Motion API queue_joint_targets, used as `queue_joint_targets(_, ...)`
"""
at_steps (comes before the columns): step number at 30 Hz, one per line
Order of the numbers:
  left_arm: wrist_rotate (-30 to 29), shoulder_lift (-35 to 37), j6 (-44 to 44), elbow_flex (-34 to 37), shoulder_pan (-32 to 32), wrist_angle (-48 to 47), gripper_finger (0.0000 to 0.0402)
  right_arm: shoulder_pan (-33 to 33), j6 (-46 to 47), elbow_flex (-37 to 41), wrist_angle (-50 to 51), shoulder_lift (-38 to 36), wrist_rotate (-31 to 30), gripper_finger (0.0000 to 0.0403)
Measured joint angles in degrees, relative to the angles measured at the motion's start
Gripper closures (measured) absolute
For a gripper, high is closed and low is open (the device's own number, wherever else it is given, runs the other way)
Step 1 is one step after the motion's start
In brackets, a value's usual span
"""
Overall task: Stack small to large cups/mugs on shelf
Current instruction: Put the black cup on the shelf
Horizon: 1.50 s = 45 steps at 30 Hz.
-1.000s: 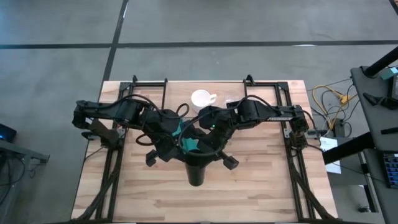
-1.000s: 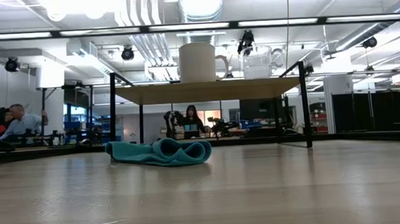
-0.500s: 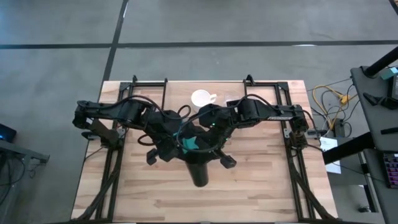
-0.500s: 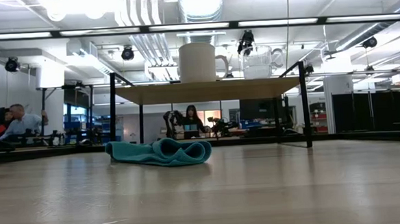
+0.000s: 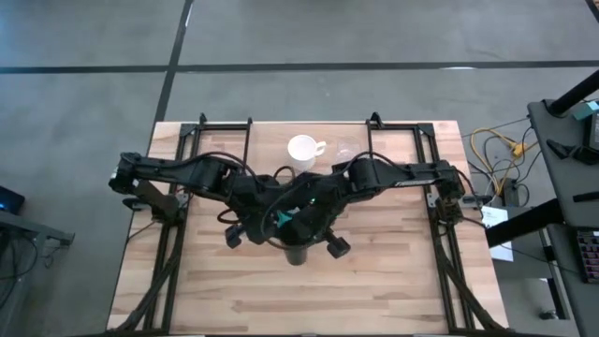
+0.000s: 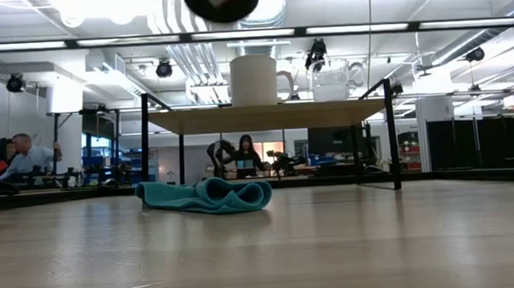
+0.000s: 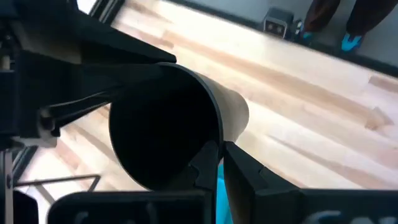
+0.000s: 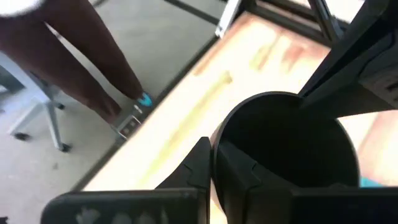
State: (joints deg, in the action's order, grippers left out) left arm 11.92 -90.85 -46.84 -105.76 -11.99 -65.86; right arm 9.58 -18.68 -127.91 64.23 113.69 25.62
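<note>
Your black cup (image 5: 296, 251) hangs in the air above the middle of the desk (image 5: 393, 281), carried by both arms at once. Each wrist view shows a pair of fingers pinched on its rim, one finger inside the mouth and one outside: the left gripper (image 7: 217, 163) bites one side of the rim, the right gripper (image 8: 214, 163) the other. Both pairs are closed tight on that thin wall. From above you see its lower end jut out toward the desk's near side, so its long axis is tilted. In the low view its dark round base (image 6: 221, 2) shows near the top, higher than the shelf (image 6: 264, 117).

The shelf lies beyond the cup, toward the desk's far edge. The white mug (image 5: 304, 149) and the glass cup (image 5: 345, 150) already stand on it, side by side. The teal cloth (image 6: 204, 196) lies on the desk below. Neither arm is clearly nearer.
</note>
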Motion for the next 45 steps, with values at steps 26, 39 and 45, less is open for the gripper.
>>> queue_joint_targets(26,-5.33,6.29,9.21,27.1,-0.46,17.37,0.04,-0.24,9.81,17.76,-3.47,-1.51,-7.9,0.0394)
queue_joint_targets(39,-9.26,11.42,14.07,28.62,-0.48,18.55,0.0401,0.0,13.17,24.3,-6.33,-1.89,-12.39,0.0394)
queue_joint_targets(45,-9.64,14.54,17.87,31.1,-0.48,17.05,0.0401,0.0,15.55,26.71,-12.51,-2.01,-14.38,0.0394)
